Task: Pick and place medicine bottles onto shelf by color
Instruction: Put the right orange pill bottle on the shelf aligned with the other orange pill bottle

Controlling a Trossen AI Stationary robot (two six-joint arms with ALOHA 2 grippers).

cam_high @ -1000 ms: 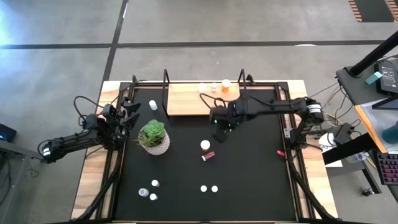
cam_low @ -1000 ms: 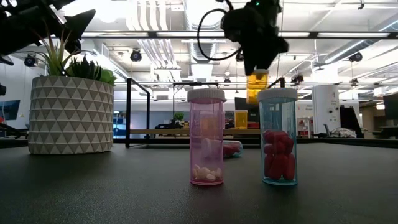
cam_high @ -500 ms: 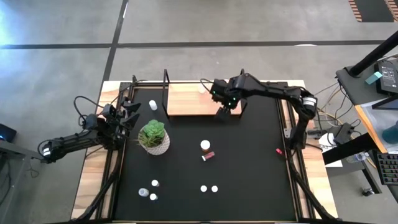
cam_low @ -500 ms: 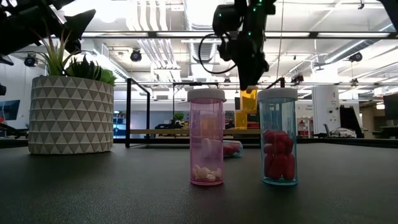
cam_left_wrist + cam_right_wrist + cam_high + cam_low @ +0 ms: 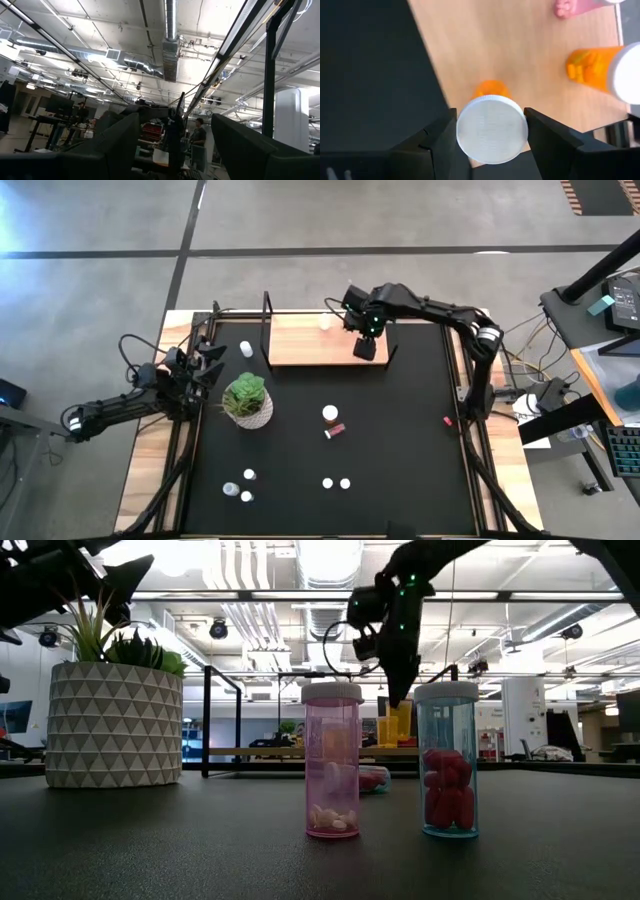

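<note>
Right claw [image 5: 491, 131] clamped on white-capped orange bottle [image 5: 491, 125], upright over the shelf [image 5: 520, 60] front edge, near another orange bottle [image 5: 605, 70]. Likely light, rigid, slick plastic: grip below the cap. Left claw [image 5: 172, 142] open, beside the plant [image 5: 247, 398].

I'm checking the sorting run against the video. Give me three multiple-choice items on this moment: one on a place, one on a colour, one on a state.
1. Where is the right gripper?
A. over the shelf
B. beside the potted plant
C. off the table

2. What colour is the body of the bottle between its fingers?
A. pink
B. orange
C. blue

3. How is the left gripper?
A. open, holding nothing
B. shut on a bottle
C. resting on the shelf

Key: 1 A, the high view puts it above the wooden board; 2 B, orange shows beneath the white cap; 3 A, its fingers stand apart.
</note>
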